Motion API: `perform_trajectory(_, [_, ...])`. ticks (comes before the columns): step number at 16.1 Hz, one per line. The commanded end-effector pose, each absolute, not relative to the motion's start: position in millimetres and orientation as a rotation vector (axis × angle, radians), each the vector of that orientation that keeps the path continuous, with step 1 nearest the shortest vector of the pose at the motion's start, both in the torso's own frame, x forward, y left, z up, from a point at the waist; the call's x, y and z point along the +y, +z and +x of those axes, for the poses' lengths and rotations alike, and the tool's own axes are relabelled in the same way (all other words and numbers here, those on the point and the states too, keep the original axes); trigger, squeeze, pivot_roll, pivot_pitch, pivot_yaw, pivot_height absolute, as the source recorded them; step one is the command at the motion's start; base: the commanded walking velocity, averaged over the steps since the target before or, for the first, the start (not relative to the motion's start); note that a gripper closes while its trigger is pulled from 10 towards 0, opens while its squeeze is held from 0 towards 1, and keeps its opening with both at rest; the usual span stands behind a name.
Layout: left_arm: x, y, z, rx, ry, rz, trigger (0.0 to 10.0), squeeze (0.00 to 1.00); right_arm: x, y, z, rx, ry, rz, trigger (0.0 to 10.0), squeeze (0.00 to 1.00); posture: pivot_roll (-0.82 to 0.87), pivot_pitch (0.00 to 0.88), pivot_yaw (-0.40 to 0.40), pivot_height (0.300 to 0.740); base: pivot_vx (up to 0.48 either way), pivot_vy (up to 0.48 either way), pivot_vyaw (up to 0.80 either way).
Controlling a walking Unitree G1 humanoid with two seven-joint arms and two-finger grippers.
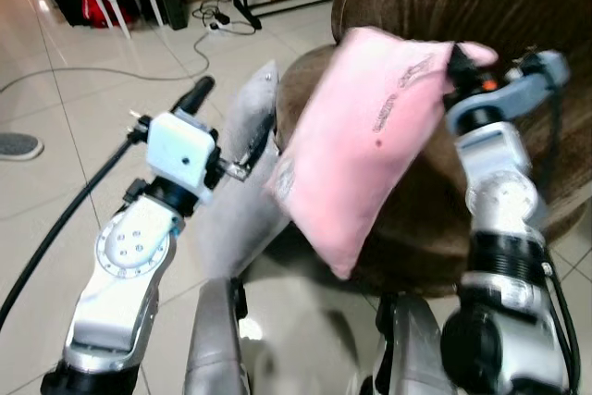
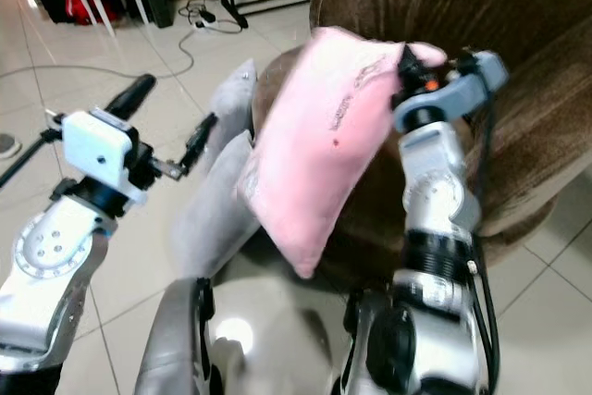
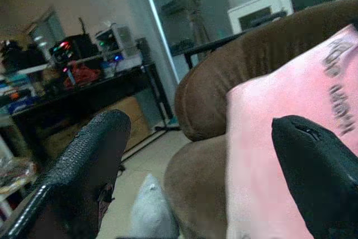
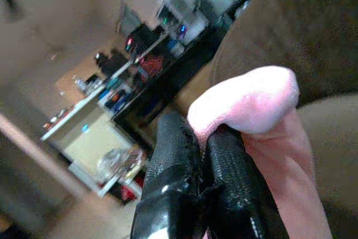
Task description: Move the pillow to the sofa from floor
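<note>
Left eye view: pink pillow (image 1: pixel 365 141) hangs by its 2 o'clock corner from the right claw (image 1: pixel 456 64), clenched on it, in front of the brown sofa (image 1: pixel 518 6); likely a one-corner pinch so it swings clear of the floor. Left claw (image 1: pixel 231 127) released, at 9 o'clock of the pillow. Grey cushion (image 1: pixel 242 182) leans on the sofa front, just below the carry path.

Right wrist view: fingers (image 4: pixel 179 183) pinch the pink corner.

Left wrist view: spread fingers (image 3: pixel 89 166), pillow beyond
</note>
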State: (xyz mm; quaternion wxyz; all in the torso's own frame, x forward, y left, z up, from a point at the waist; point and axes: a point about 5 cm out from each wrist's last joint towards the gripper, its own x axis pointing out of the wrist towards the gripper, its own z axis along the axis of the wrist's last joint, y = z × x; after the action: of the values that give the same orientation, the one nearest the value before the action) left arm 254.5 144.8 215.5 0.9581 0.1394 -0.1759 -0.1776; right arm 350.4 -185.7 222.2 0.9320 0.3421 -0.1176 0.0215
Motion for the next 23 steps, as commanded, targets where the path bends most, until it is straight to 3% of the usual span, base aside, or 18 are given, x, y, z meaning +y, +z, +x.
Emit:
perform_trajectory(1, [152.6,210.0,251.3,-0.306,-0.304,0.299,10.0,0.0,-169.1,221.8,341.3,-0.216,0.077,0.619,0.0,0.0,0.04,0.0,0.039,0.521,0.0,0.0,0.0])
perform_trajectory(2, [155.3,205.7,250.2,-0.276,-0.284,0.3,10.0,0.0,-161.3,213.3,337.2,-0.179,0.093,0.588,0.0,0.0,0.04,0.0,0.039,0.521,0.0,0.0,0.0])
perform_trajectory(3, [157.5,203.1,249.1,-0.271,-0.269,0.306,10.0,0.0,-154.3,204.5,332.4,-0.128,0.1,0.554,10.0,0.0,0.04,0.0,0.042,0.521,0.0,0.0,0.0])
perform_trajectory(7, [159.0,197.3,245.6,-0.218,-0.211,0.298,10.0,0.0,-150.8,202.4,308.7,-0.136,0.109,0.37,10.0,0.0,0.03,0.0,0.05,0.526,0.0,0.0,0.0])
perform_trajectory(23, [158.5,195.5,264.9,-0.216,-0.139,0.357,10.0,0.0,-133.1,227.8,292.4,-0.194,0.127,0.372,10.0,0.0,0.04,0.0,0.054,0.683,0.0,0.0,0.0])
